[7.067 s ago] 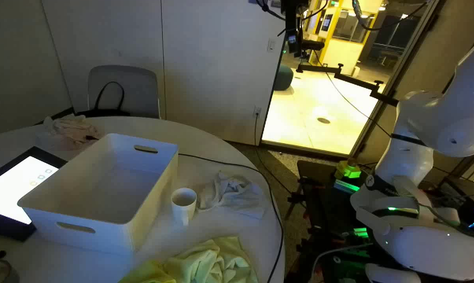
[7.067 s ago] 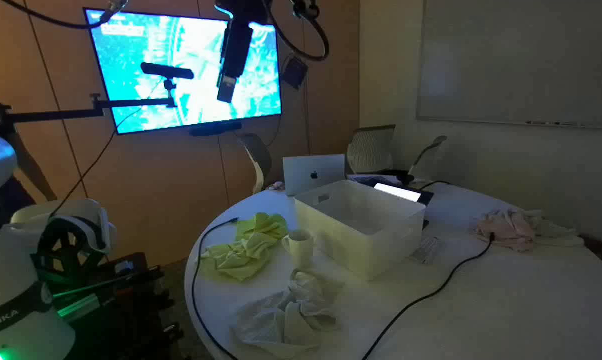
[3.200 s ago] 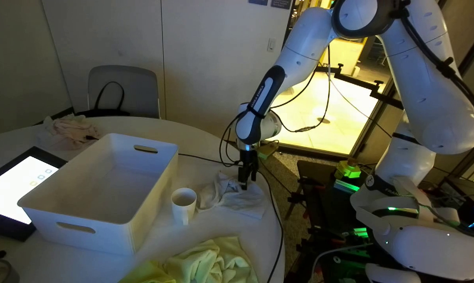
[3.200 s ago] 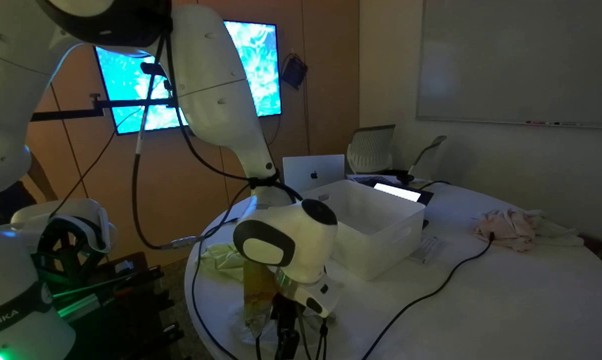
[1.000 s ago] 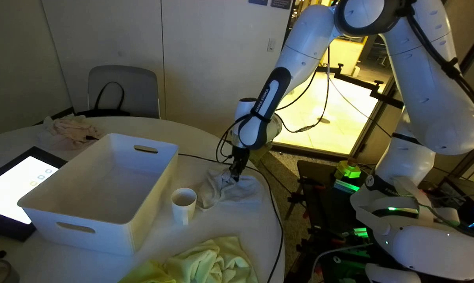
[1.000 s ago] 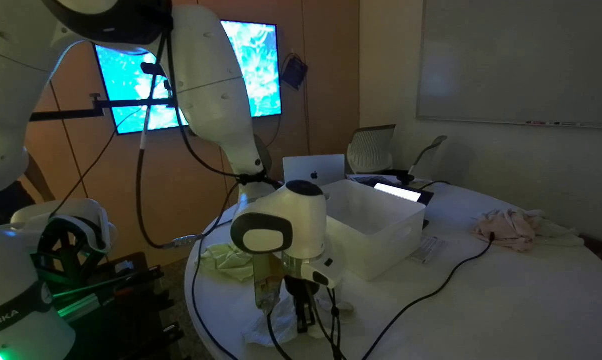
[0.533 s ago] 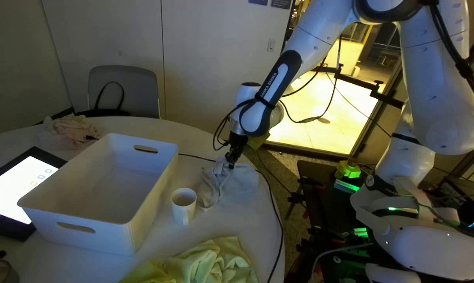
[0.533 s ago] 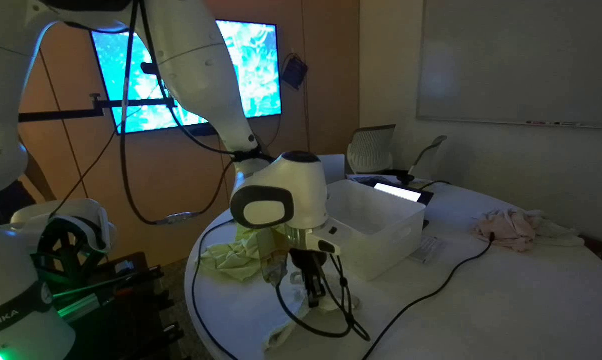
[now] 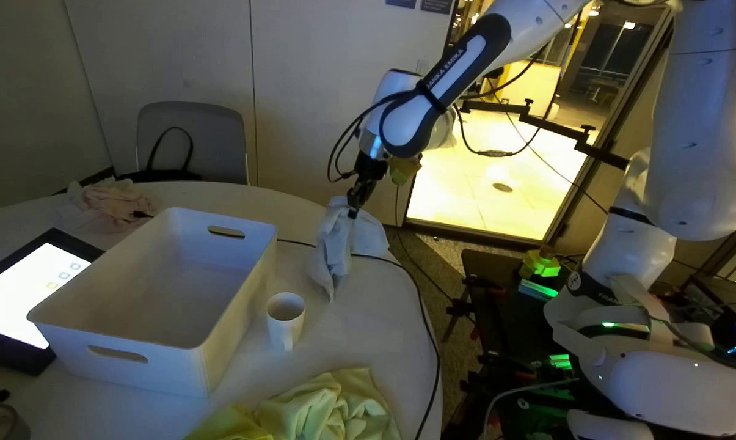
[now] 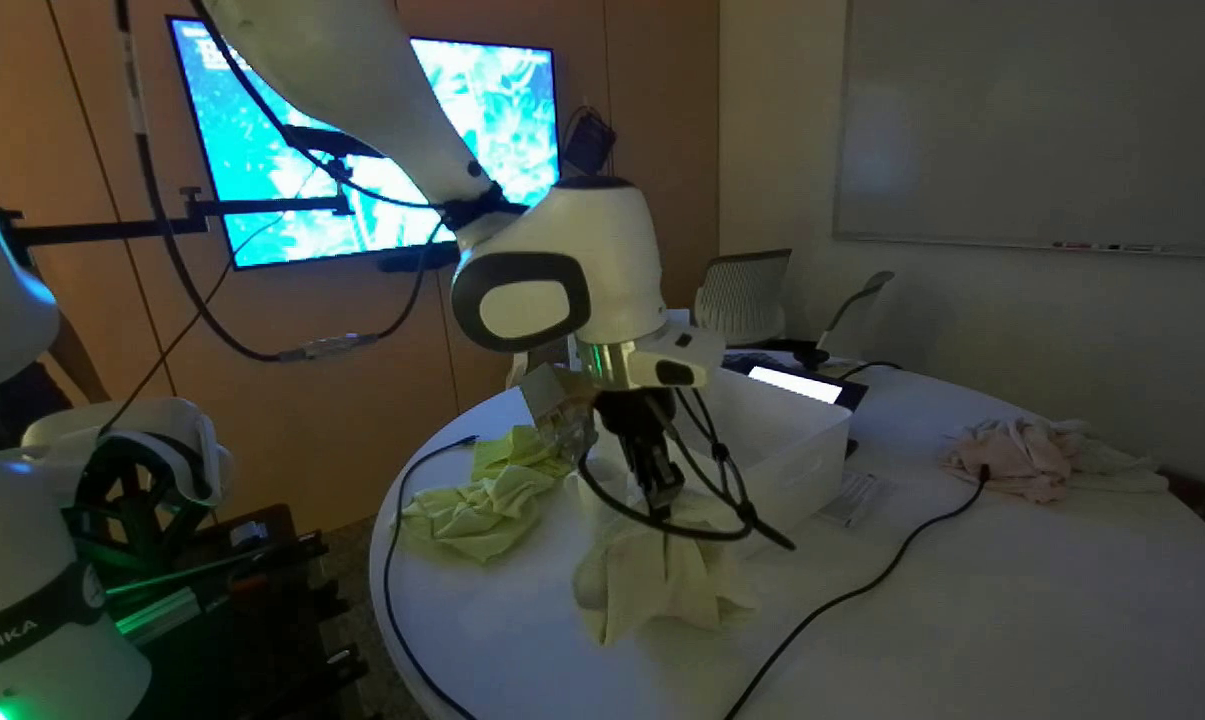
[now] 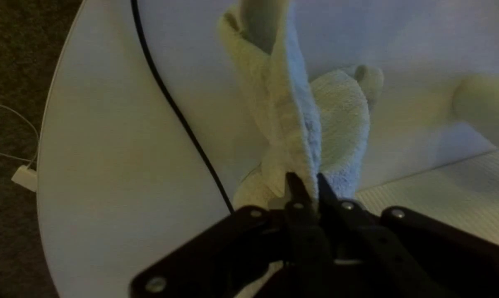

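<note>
My gripper [image 11: 306, 179] is shut on a fold of a whitish towel [image 11: 288, 111], which runs between the two fingertips in the wrist view. In an exterior view the towel [image 9: 336, 247] hangs in folds under the gripper [image 9: 353, 211], raised over the table's rounded edge. Whether its lowest corner touches the tabletop I cannot tell. From another angle the towel [image 10: 652, 580] droops below the dark gripper [image 10: 660, 505], partly behind looping wrist cables. A white mug [image 9: 285, 321] stands nearby, between the towel and a large white bin [image 9: 236, 324] with nothing visible inside.
A crumpled yellow-green cloth [image 9: 334, 406] lies on the round table, with a pinkish cloth [image 9: 114, 201] farther off. Beside the bin rests a lit tablet [image 9: 32, 287]. A black cable [image 11: 179, 116] crosses the tabletop under the towel. A chair [image 9: 190, 140] stands against the wall.
The arm came down from above to the towel lying on the table and closed on it. Over the last second the gripper has risen, pulling the towel upward into a hanging bunch.
</note>
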